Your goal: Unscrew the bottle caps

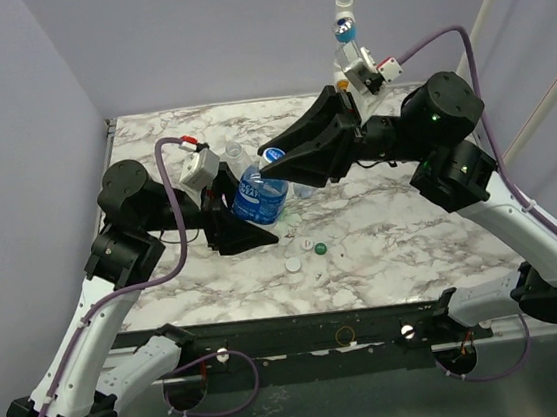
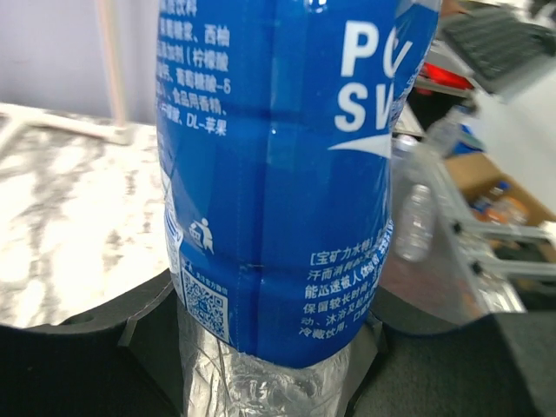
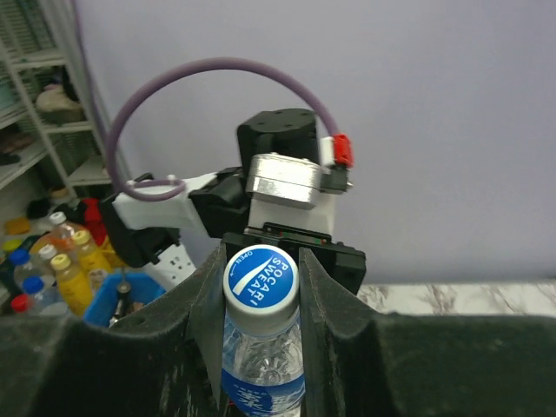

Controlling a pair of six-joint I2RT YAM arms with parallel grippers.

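A small clear bottle with a blue label is held tilted in the air over the table's middle. My left gripper is shut on its lower body, and the blue label fills the left wrist view, with the left gripper closed round the clear base. Its blue and white cap sits between the fingers of my right gripper, which press on both of its sides. From above, the right gripper is shut on the bottle cap. Two white caps and a green cap lie loose on the table.
A clear bottle stands behind the left wrist and another lies under the right gripper. A white pole with a blue fitting rises at the back edge. The marble table ends at a black rail near the arm bases.
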